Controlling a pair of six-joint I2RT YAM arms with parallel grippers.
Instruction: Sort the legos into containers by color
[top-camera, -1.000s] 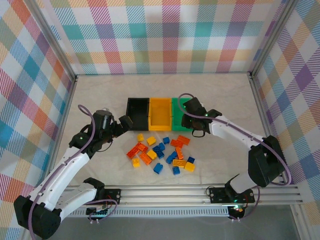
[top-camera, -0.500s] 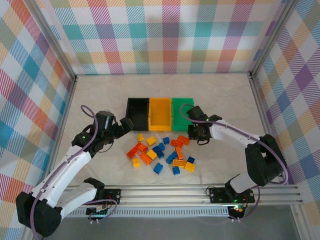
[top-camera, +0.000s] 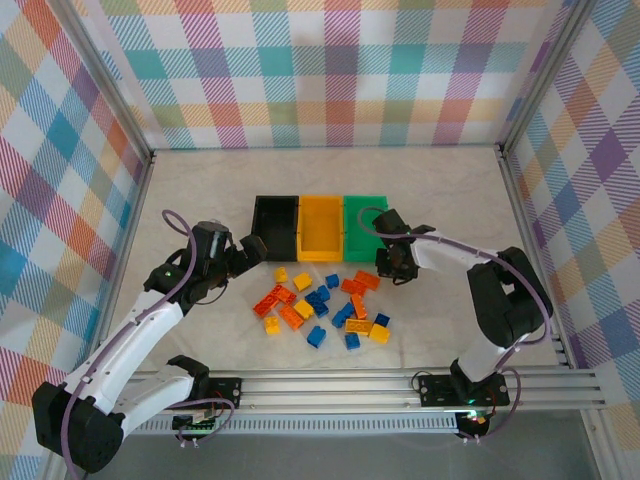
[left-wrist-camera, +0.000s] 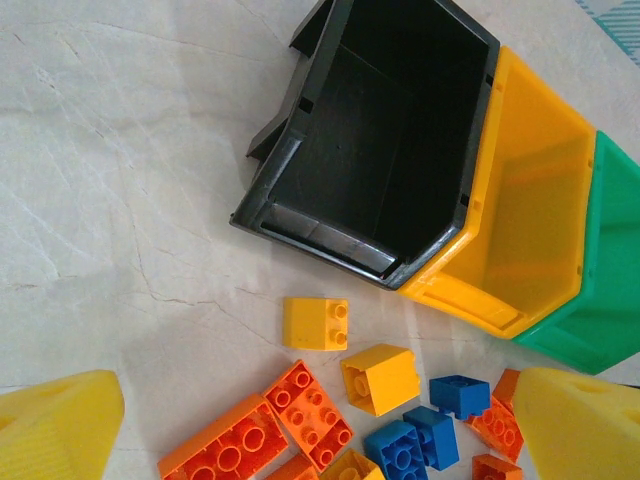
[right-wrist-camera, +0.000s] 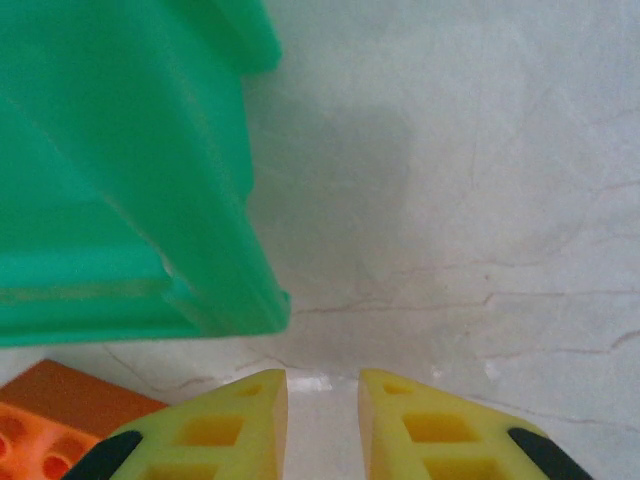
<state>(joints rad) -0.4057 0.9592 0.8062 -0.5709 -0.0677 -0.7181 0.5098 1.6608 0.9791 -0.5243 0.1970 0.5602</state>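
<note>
Pale marbled tabletop sits under plaid walls. At centre left the left gripper hangs wide open beside the black bin, unmoved. The legos lie loose mid-frame, below the containers (black and yellow-orange look empty). Right of centre, the right gripper has dropped from over the green bin to the table at the bin's near corner. Its jaws are part open with nothing between them, so probably no brick is in hand for the next sort.

Legos: small studded bricks in orange, yellow and blue, lying loose in a mixed cluster on the worktop, most studs up, just in front of the containers.
Containers: three open-top bins joined in a row, upright.
Order, left to right: black bin, yellow-orange bin, green bin.
</note>
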